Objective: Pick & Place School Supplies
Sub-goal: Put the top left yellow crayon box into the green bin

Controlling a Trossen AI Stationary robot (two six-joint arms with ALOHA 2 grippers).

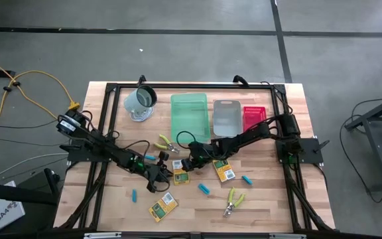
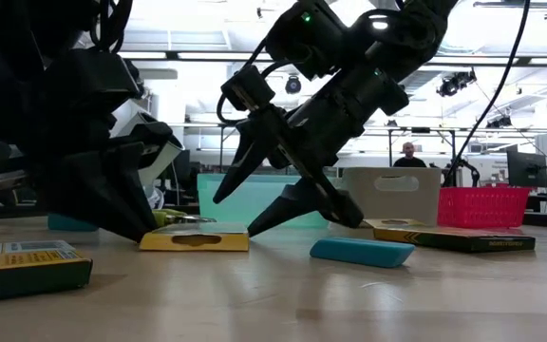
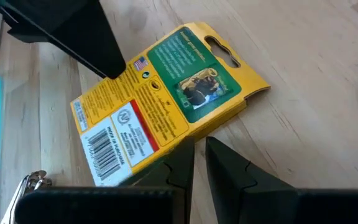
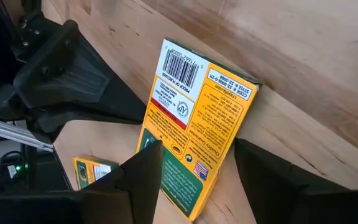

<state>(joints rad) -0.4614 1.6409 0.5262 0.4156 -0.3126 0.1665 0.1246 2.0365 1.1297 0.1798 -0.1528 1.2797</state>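
A yellow printed box [image 3: 166, 93] lies flat on the wooden table, between my two grippers near the table's middle [image 1: 180, 177]. My left gripper [image 3: 201, 158] stands at one long edge of the box, its fingers nearly together with nothing between them. My right gripper [image 4: 197, 146] is part open and slants down over the box from the opposite side, one finger on each side of it [image 2: 235, 214]. Two more yellow boxes [image 1: 224, 170] [image 1: 163, 207], two green-handled pliers [image 1: 166, 142] [image 1: 233, 201] and several cyan pieces [image 1: 204, 188] lie loose on the table. My left gripper has one fingertip [image 3: 179, 158] against the box's long edge near the barcode end [image 3: 157, 163], coming slanting down from the table's left; the box lies flat. My right gripper has one fingertip [image 3: 107, 62] at the opposite long edge of the box [image 3: 120, 78]; whether it touches, I cannot tell.
A green tray [image 1: 191, 113], a grey tray [image 1: 226, 116] and a red basket [image 1: 254, 118] stand in a row along the far edge, with a metal mug [image 1: 140, 101] to their left. A cyan piece [image 2: 361, 251] lies just right of the grippers.
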